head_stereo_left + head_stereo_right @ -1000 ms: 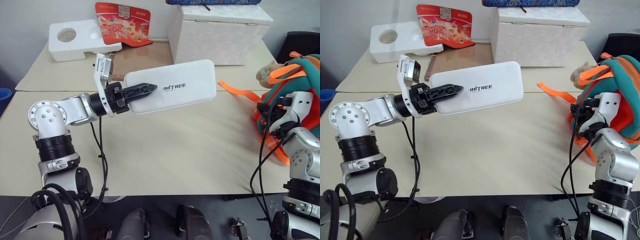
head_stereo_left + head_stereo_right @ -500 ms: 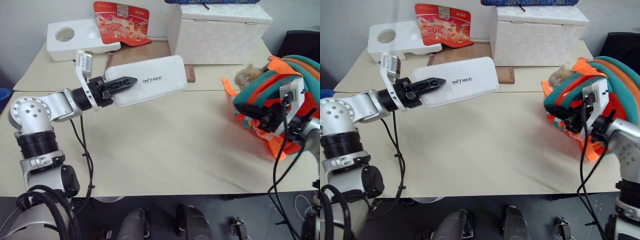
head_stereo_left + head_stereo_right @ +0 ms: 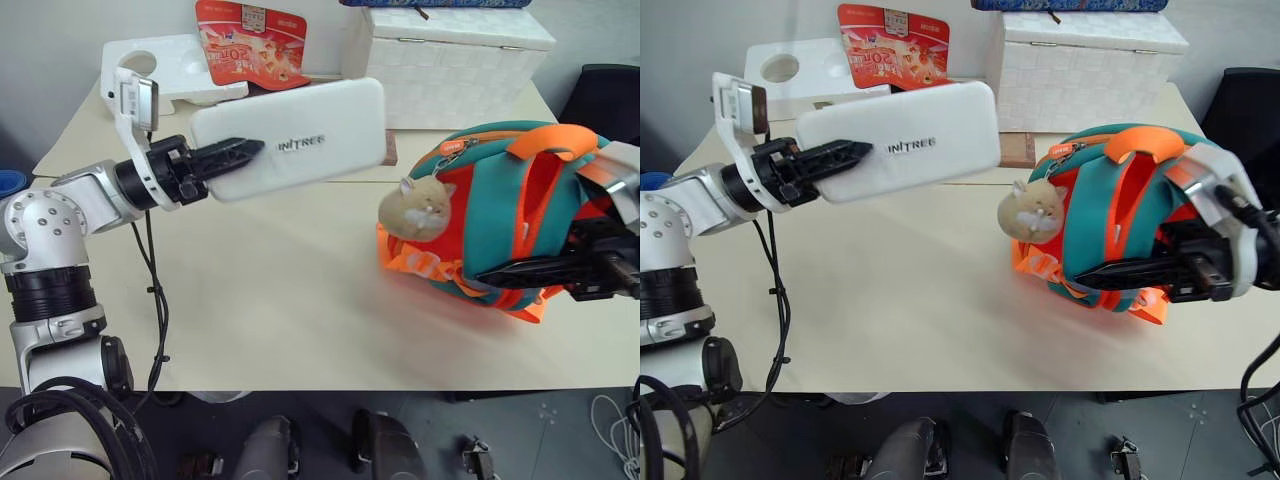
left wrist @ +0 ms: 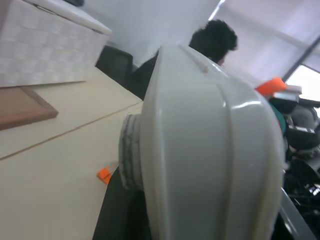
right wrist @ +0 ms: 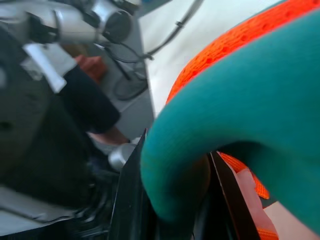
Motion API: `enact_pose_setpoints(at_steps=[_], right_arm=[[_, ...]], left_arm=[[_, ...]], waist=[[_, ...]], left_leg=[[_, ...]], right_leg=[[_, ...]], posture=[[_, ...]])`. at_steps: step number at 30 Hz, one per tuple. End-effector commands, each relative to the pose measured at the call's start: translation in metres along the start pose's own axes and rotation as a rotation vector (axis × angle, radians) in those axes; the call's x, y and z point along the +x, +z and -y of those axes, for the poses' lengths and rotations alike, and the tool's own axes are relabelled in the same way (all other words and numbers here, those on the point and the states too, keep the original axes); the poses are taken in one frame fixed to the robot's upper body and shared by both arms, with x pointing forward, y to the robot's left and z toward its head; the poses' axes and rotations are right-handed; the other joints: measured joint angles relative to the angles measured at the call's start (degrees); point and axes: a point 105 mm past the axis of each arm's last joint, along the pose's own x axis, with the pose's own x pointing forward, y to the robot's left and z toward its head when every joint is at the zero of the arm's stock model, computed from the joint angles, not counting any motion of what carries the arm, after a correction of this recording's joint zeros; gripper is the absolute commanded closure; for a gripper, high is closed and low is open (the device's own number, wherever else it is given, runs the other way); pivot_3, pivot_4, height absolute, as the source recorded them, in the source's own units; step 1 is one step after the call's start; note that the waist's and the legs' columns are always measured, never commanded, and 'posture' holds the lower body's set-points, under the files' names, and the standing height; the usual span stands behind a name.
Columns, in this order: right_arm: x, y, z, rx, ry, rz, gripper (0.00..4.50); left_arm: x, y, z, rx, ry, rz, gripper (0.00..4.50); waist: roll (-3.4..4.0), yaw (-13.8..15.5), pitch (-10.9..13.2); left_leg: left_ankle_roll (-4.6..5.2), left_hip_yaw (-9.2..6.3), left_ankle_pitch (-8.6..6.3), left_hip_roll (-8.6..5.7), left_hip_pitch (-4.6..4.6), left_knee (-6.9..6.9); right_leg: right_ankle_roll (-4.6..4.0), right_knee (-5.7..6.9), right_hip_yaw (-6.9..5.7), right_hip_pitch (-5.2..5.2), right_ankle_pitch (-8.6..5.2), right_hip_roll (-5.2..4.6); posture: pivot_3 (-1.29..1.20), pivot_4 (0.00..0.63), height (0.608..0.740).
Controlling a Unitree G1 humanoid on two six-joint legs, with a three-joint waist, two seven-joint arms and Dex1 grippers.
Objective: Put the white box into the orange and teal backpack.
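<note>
The white box (image 3: 300, 140), lettered UNITREE, hangs level above the table's far left part. My left gripper (image 3: 247, 151) is shut on its left end, one black finger lying across its face. The same box (image 4: 210, 150) looms close in the left wrist view. The orange and teal backpack (image 3: 500, 215) stands at the table's right, its tan plush hamster (image 3: 418, 208) facing the box. From the right, my right gripper (image 3: 1090, 272) is shut on the backpack's lower front edge. In the right wrist view its black fingers (image 5: 131, 200) pinch a teal padded strap (image 5: 240, 100).
A white woven chest (image 3: 450, 60) stands at the back, with a styrofoam block (image 3: 170, 65) and a red packet (image 3: 250, 45) to its left. A brown board (image 3: 1018, 150) lies behind the box. A person's head (image 4: 214, 39) appears in the left wrist view.
My right gripper has swung the backpack in from the right edge towards the table's middle, turning the hamster towards the box. My left gripper has lifted the box a little.
</note>
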Motion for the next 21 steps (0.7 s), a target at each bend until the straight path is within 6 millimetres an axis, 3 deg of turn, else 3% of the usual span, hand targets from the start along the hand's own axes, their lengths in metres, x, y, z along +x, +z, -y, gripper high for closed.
enact_pose_setpoints(at_steps=[1, 7, 11, 15, 21], right_arm=[[-0.005, 0.008, -0.016, -0.027, 0.072, -0.013, 4.5], [-0.008, 0.007, -0.018, -0.03, 0.083, -0.025, 4.5], [-0.007, -0.002, -0.018, -0.023, 0.075, -0.033, 4.5], [-0.008, -0.004, -0.017, -0.026, 0.048, -0.017, 4.5], [-0.005, -0.011, -0.016, -0.029, 0.023, 0.001, 4.5]], left_arm=[[0.014, 0.005, 0.01, 0.122, -0.067, 0.009, 3.32], [0.035, 0.014, -0.001, 0.197, -0.087, 0.029, 3.32], [0.03, 0.032, -0.006, 0.226, -0.088, 0.049, 3.32], [0.026, 0.024, -0.006, 0.255, -0.116, -0.035, 3.32], [0.04, 0.004, -0.009, 0.317, -0.162, -0.123, 3.32]], waist=[[0.0, 0.3, 0.0], [-0.01, 0.8, 0.0], [-0.02, 0.8, 0.0], [-0.02, 0.7, 0.0], [-0.02, 1.1, 0.0]], left_leg=[[-0.01, 0.0, 0.0, 0.0, 0.02, 0.0], [-0.01, 0.02, 0.0, 0.03, 0.01, 0.03], [0.0, 0.0, -0.01, 0.02, -0.05, 0.03], [0.02, 0.1, -0.02, 0.01, -0.01, 0.02], [0.08, -0.06, 0.01, -0.06, -0.04, 0.12]], right_leg=[[0.0, 0.0, 0.0, 0.01, 0.0, 0.0], [0.0, 0.02, -0.02, 0.0, 0.0, 0.05], [0.0, -0.03, -0.11, -0.02, 0.0, 0.12], [0.0, 0.02, -0.41, -0.04, 0.0, 0.15], [0.03, 0.03, -0.34, 0.05, 0.02, 0.07]], posture=[[0.0, 0.15, 0.74], [0.0, 0.15, 0.74], [0.0, 0.15, 0.74], [0.0, 0.15, 0.74], [0.0, 0.15, 0.74]])
